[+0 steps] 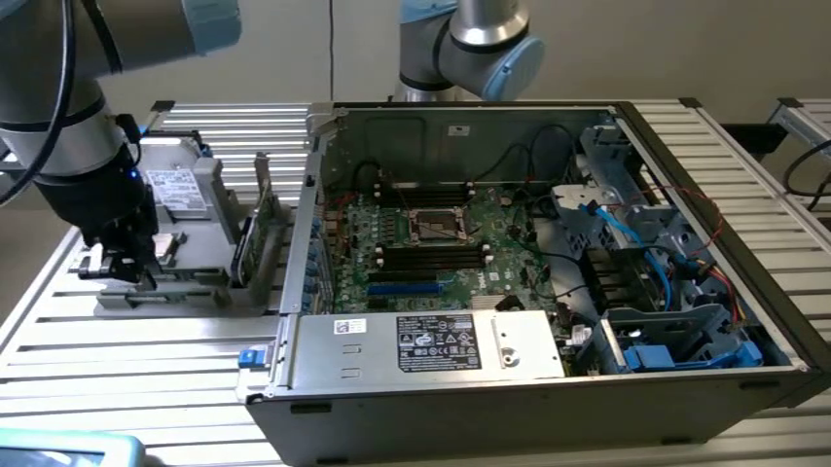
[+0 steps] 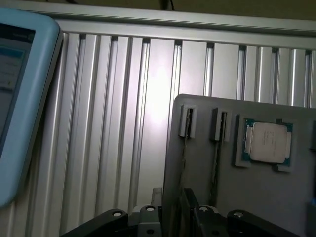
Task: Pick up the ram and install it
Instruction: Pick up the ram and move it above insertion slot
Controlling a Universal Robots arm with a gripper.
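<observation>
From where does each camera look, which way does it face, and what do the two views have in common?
Exterior view: sits high off the arm, looking down into the open computer case on the slatted table; the arm and gripper show at the exterior view's left.
Wrist view: sits on the wrist, looking down past the gripper's black body at the grey holder with the processor chip.
Shared: holder, table, pale blue device.

Robotics lab: slatted aluminium bench (image 1: 156, 389), opened computer case (image 1: 520, 413).

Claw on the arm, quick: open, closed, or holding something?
Claw: part open; it is at the grey parts holder.
</observation>
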